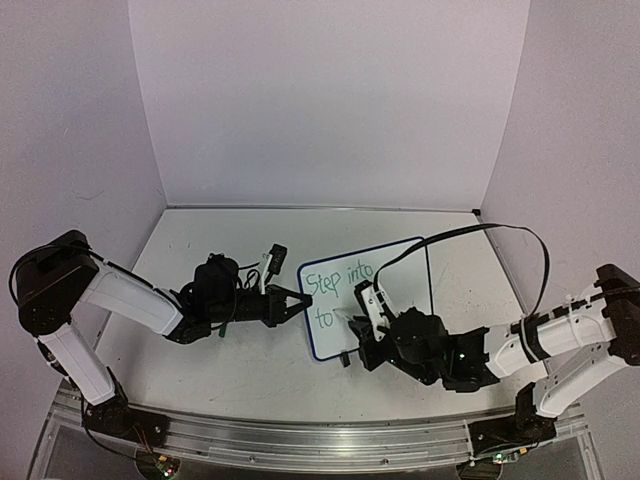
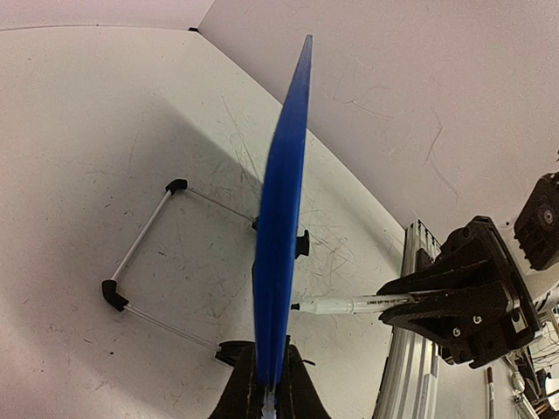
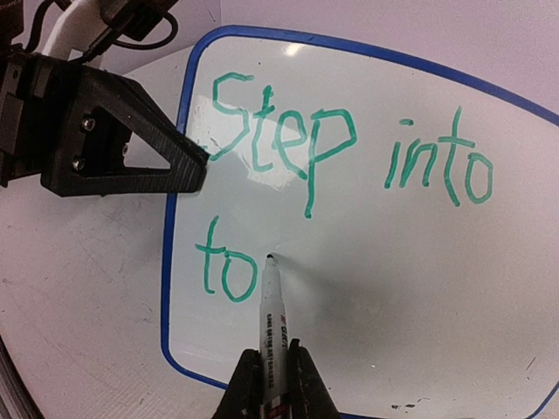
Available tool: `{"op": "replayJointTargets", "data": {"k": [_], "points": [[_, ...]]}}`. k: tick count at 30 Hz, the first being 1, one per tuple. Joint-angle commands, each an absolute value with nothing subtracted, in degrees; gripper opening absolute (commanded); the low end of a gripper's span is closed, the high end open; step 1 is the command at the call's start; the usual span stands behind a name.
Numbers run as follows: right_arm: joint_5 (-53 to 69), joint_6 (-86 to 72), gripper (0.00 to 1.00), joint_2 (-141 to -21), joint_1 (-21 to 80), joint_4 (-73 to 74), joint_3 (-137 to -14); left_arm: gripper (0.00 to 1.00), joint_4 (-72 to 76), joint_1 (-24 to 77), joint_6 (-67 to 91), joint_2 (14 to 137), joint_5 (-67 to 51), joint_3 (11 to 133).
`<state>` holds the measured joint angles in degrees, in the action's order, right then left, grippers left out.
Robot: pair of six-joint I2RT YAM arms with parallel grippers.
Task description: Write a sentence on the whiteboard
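The whiteboard (image 1: 400, 265) stands tilted up at mid-table, white with a blue rim. My left gripper (image 1: 298, 300) is shut on its left edge; in the left wrist view the board (image 2: 281, 218) is edge-on, rising out of the gripper (image 2: 269, 384). The sentence (image 3: 341, 148) reads "Step into" in green, with "to" (image 3: 223, 271) on a second line. My right gripper (image 3: 271, 375) is shut on a white marker (image 3: 272, 323). Its dark tip rests at the board face (image 3: 393, 288) just right of "to". The marker (image 2: 358, 304) points at the board from the right.
A wire stand with black feet (image 2: 148, 262) lies on the table behind the board. A black cable (image 1: 480, 232) arches from the right arm over the board's right side. An aluminium rail (image 1: 300, 435) runs along the near edge. White walls enclose the table.
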<state>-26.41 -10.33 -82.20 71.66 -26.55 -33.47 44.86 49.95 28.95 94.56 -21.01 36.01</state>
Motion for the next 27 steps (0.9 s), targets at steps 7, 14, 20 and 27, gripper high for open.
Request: {"op": "replayJointTargets", "data": {"k": [7, 14, 20, 27], "points": [[-27.1, -10.6, 0.00, -83.5, 71.4, -27.5, -35.4, 0.00, 42.2, 50.3, 28.6, 94.4, -19.7, 36.4], [-26.9, -11.5, 0.00, -83.3, 71.4, -25.7, -35.5, 0.00, 42.2, 50.3, 28.6, 94.2, -19.6, 36.2], [-26.2, -12.8, 0.00, -82.8, 71.4, -24.2, -34.9, 0.00, 42.3, 50.3, 28.6, 94.4, -19.8, 36.2], [-25.0, -13.9, 0.00, -82.5, 71.5, -23.6, -34.3, 0.00, 42.2, 50.3, 28.6, 94.5, -19.7, 36.3]]}}
